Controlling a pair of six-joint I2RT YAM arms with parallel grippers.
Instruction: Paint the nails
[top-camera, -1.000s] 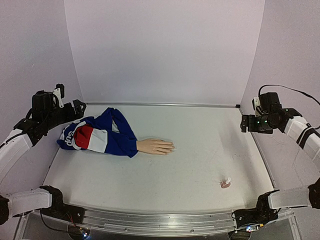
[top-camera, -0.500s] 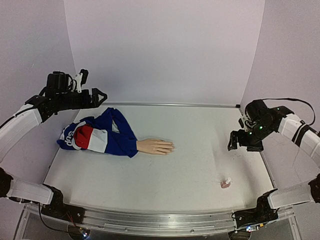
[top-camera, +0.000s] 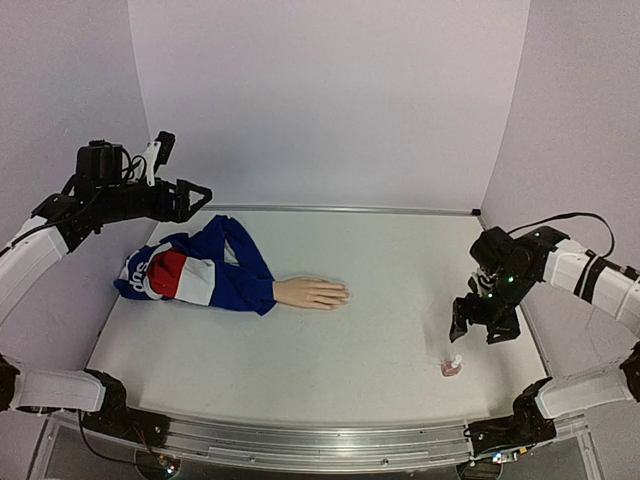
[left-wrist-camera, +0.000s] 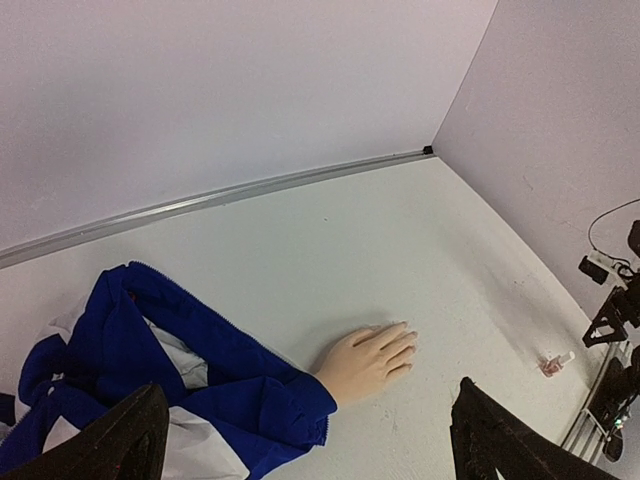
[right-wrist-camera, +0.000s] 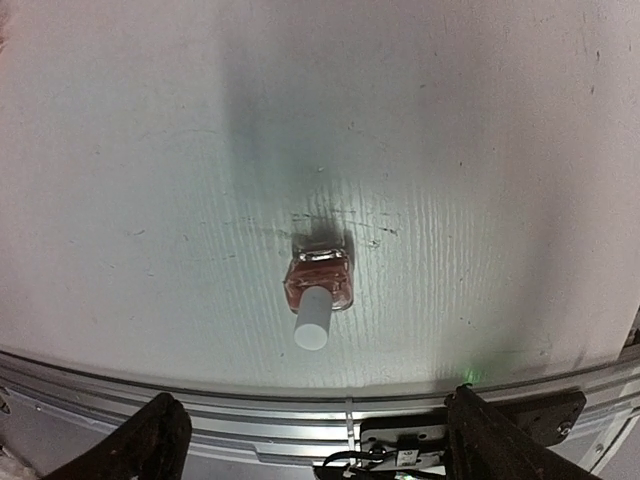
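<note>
The small pink bottle sits near the front edge of the table, on the right. The right gripper hangs just over it, jaws spread wide and empty, likely so it can grab the bottle. In the middle lies the pretend hand, flat, so its nails face up for painting. Its sleeve is bunched up on the left. Farthest back, the left gripper hovers above the sleeve, jaws spread, holding nothing.
</note>
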